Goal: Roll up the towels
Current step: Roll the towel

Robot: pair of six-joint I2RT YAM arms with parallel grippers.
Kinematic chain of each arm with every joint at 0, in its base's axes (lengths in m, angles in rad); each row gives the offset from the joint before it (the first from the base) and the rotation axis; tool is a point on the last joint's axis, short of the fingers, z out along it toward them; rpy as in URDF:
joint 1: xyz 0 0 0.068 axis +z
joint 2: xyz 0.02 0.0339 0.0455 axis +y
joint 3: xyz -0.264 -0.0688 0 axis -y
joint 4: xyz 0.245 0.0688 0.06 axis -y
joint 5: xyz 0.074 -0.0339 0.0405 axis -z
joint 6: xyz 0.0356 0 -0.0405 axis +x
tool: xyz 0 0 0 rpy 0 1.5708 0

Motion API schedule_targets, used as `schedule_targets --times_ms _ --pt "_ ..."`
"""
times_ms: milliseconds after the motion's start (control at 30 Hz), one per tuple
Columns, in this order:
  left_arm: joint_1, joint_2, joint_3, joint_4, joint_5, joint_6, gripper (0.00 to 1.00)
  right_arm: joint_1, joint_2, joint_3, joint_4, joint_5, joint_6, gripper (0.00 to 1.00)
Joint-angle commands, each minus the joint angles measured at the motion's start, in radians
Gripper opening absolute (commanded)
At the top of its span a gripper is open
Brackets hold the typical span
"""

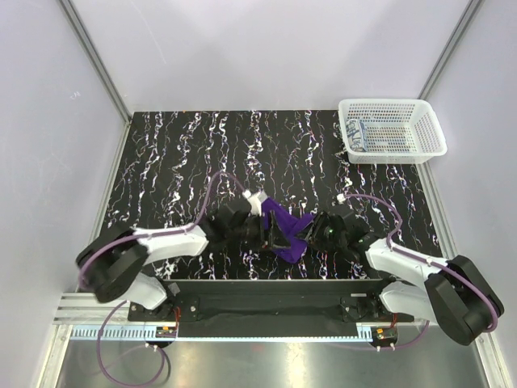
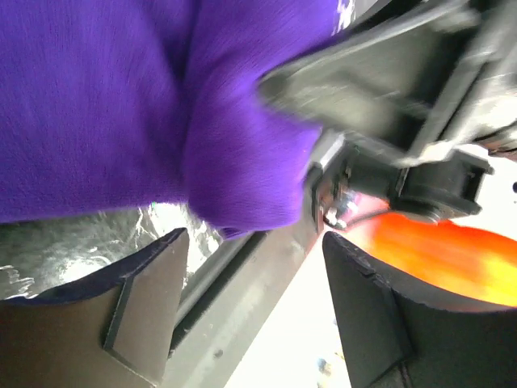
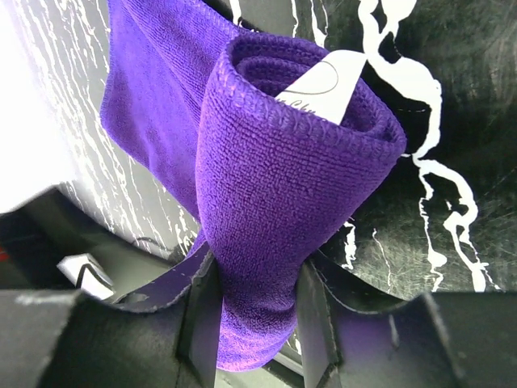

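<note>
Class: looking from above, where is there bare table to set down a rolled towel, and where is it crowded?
Bare: the table far left and far middle, left of the basket; also the right side between the basket and the right gripper. Crowded: near centre, where the left gripper and right gripper meet at the purple towel.

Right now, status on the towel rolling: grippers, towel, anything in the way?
Right gripper shut on purple towel, partly rolled, tail loose. Left gripper open, beside the roll, crowding the right. Patterned towel in basket, far right.
</note>
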Motion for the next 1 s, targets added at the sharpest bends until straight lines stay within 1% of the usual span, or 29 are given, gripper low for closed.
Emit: schedule_targets --times_ms 0,33,67,100,133,200,233,300,400,533,667,800,900,967 --pt "-0.038 -0.160 0.163 -0.374 -0.267 0.297 0.72 0.018 0.023 0.066 -0.057 -0.002 -0.035 0.42" --pt "-0.079 -0.186 0.183 -0.416 -0.392 0.336 0.72 0.018 0.031 0.075 -0.063 -0.004 -0.040 0.42" --pt "-0.102 -0.230 0.200 -0.449 -0.450 0.401 0.72 0.023 0.046 0.090 -0.079 -0.005 -0.041 0.42" --pt "-0.128 -0.247 0.224 -0.481 -0.505 0.434 0.72 0.023 0.052 0.097 -0.082 -0.008 -0.045 0.41" --pt "-0.178 -0.258 0.235 -0.492 -0.595 0.463 0.72 0.023 0.058 0.104 -0.086 -0.011 -0.046 0.41" --pt "-0.234 -0.261 0.276 -0.526 -0.683 0.547 0.73 0.027 0.071 0.118 -0.088 -0.013 -0.049 0.41" --pt "-0.284 -0.249 0.290 -0.533 -0.752 0.570 0.73 0.027 0.075 0.124 -0.118 -0.013 -0.052 0.41" --pt "-0.334 -0.188 0.338 -0.568 -0.818 0.630 0.73 0.027 0.088 0.138 -0.129 -0.013 -0.055 0.41" --pt "-0.456 -0.073 0.407 -0.613 -0.965 0.676 0.73 0.029 0.101 0.155 -0.143 -0.024 -0.058 0.41" --pt "-0.538 0.077 0.490 -0.648 -1.053 0.684 0.72 0.029 0.111 0.167 -0.163 -0.033 -0.064 0.41" --pt "-0.553 0.179 0.568 -0.691 -1.084 0.675 0.72 0.029 0.107 0.164 -0.175 -0.044 -0.066 0.41" --pt "-0.553 0.248 0.593 -0.719 -1.102 0.667 0.69 0.029 0.100 0.160 -0.181 -0.050 -0.066 0.41" --pt "-0.553 0.269 0.577 -0.711 -1.104 0.666 0.64 0.029 0.092 0.155 -0.180 -0.054 -0.065 0.41" --pt "-0.552 0.277 0.567 -0.699 -1.095 0.666 0.49 0.029 0.089 0.152 -0.183 -0.059 -0.063 0.42"
